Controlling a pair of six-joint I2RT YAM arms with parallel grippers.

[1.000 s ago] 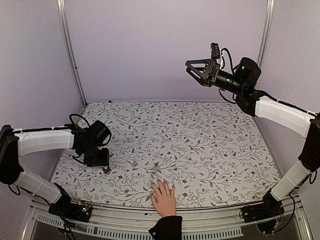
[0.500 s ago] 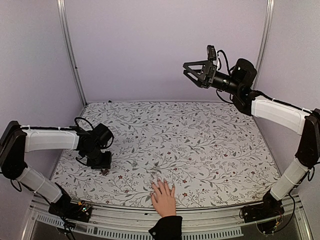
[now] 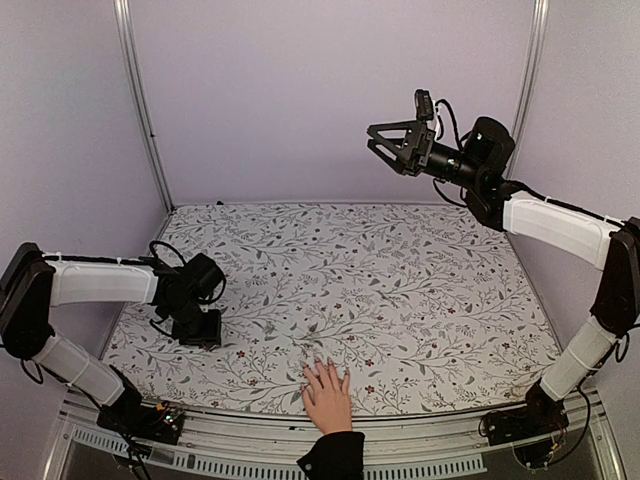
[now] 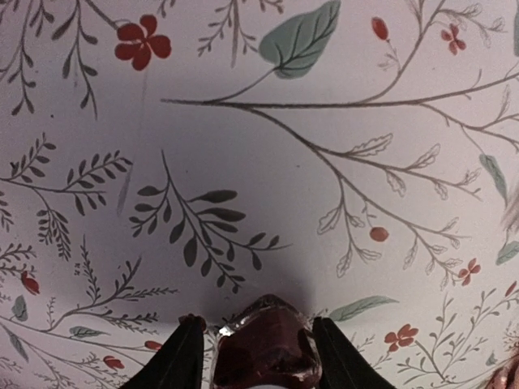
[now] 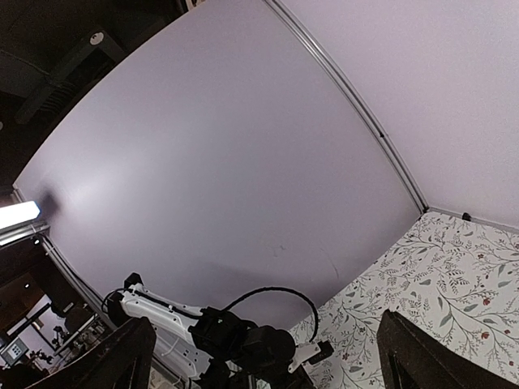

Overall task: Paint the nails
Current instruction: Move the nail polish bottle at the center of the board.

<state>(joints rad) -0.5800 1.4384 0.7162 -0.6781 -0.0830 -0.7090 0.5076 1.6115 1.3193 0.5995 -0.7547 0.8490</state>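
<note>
A light-skinned hand (image 3: 327, 396) with a black cuff lies palm down at the table's near edge. Its nails (image 3: 322, 365) are tiny and pale at the fingertips. My left gripper (image 3: 205, 335) is low over the table's left side, well left of the hand. In the left wrist view a small dark-red bottle (image 4: 268, 350) sits between its fingers (image 4: 182, 356), which stand close on both sides. Whether they press on the bottle I cannot tell. The bottle is hidden in the top view. My right gripper (image 3: 384, 148) hangs open and empty, high at the back right.
The table (image 3: 400, 280) carries a floral cloth. Lilac walls (image 3: 330, 90) with metal corner rails close the back and sides. In the right wrist view my left arm (image 5: 162, 312) shows far below, by the wall.
My left gripper has shifted slightly toward the near edge and now covers the bottle, which showed beside it before. The right arm moved a little left and lower. The hand stayed put.
</note>
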